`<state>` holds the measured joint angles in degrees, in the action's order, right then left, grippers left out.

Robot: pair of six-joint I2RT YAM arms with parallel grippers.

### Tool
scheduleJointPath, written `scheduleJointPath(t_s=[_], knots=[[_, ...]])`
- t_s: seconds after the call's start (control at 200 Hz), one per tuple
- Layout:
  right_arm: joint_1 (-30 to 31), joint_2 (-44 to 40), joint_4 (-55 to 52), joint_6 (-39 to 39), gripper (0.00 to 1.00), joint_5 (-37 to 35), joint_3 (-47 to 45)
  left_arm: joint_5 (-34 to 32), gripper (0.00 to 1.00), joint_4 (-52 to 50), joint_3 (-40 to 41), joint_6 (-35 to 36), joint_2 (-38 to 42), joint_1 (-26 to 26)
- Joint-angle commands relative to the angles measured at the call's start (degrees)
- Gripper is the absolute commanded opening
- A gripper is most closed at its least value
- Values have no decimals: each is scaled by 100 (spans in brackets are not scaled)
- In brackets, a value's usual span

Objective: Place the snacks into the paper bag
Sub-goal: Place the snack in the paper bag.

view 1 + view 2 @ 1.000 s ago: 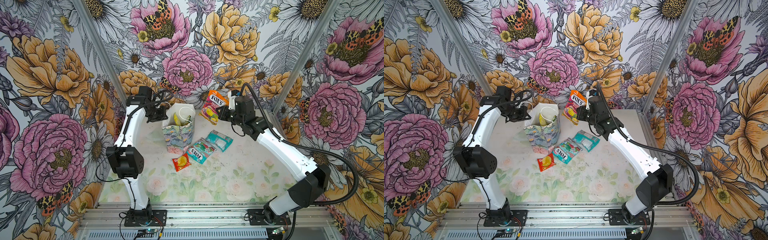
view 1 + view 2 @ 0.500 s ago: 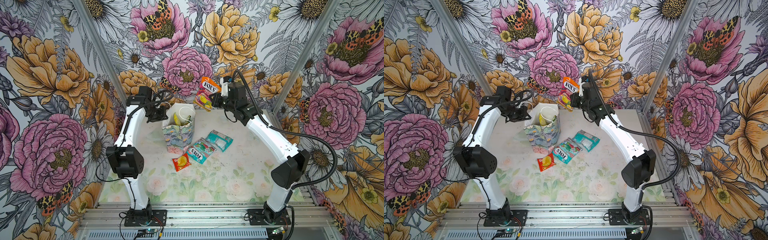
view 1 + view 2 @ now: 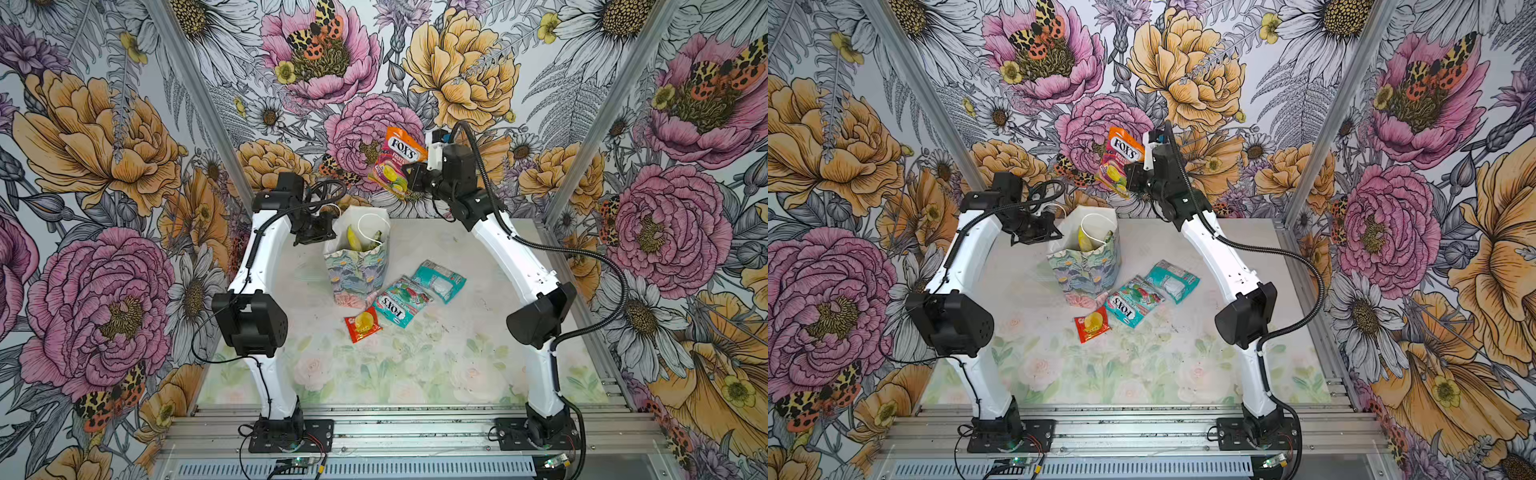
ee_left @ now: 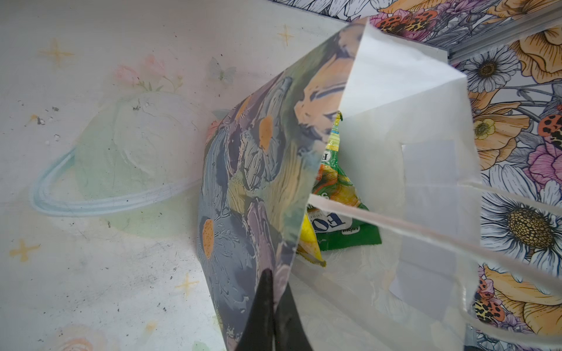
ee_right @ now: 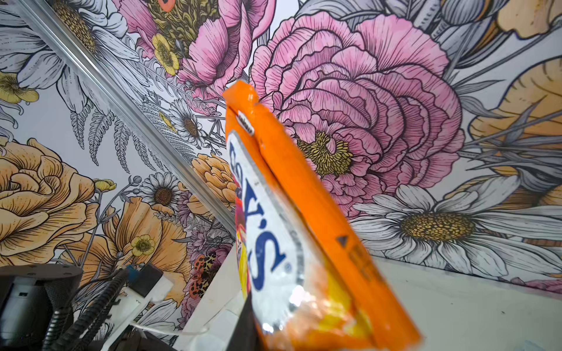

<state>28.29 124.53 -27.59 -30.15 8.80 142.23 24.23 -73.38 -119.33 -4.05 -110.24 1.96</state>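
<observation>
orange packet (image 3: pixel 397 164) pinched at its right side edge by the right gripper (image 3: pixel 412 179), long axis near upright, high above the table (image 3: pixel 415 365). below and off to the left: paper bag (image 3: pixel 357 270), upright, rim clamped in the closed left gripper (image 4: pixel 273 307).

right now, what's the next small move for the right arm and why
Probably swing the orange packet across until it hangs over the paper bag, before any release. The right hand grips it raised, seemingly beside the bag's mouth rather than above it. The left hand pinches the bag's rim, holding it open, and a green packet lies inside with room beside it.
</observation>
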Motion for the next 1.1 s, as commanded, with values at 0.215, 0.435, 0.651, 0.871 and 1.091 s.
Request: scheduleJointPath(t_s=[0.215, 0.435, 0.651, 0.871, 1.091], knots=[[307, 602, 142, -158, 0, 347, 744, 247, 0, -74, 93, 115, 174, -45], [381, 166, 136, -206, 0, 650, -22, 284, 0, -72, 94, 106, 154, -91], [383, -331, 140, -272, 0, 908, -793, 261, 0, -77, 103, 98, 151, -111], [387, -722, 145, -299, 0, 1043, -1423, 266, 0, -77, 103, 89, 144, -145], [434, -891, 141, -399, 0, 1348, -1778, 259, 0, -77, 103, 89, 160, -137]])
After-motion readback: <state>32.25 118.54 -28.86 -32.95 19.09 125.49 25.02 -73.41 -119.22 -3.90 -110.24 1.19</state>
